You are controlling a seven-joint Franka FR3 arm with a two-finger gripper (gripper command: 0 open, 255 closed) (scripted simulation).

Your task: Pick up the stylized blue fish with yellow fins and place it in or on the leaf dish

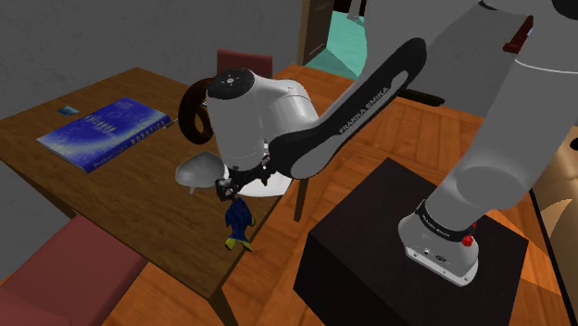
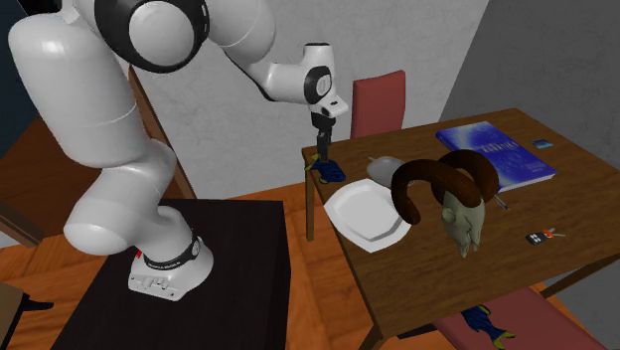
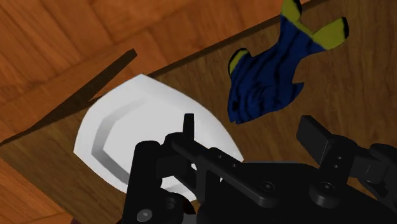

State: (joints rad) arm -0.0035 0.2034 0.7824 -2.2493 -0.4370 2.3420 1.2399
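Shoulder view: I read "FRANKA EMIKA" in white capitals along the dark strip of the arm's forearm link. Left of that link, the blue book carries cover lettering I cannot read.

Blue book on table; horned skull nearby.

Wood-grain table, smooth white dish, matt fish, matt blk fingers.

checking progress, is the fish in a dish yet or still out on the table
Out: the fish lies flat on the bare table beside a white plate, not in it.
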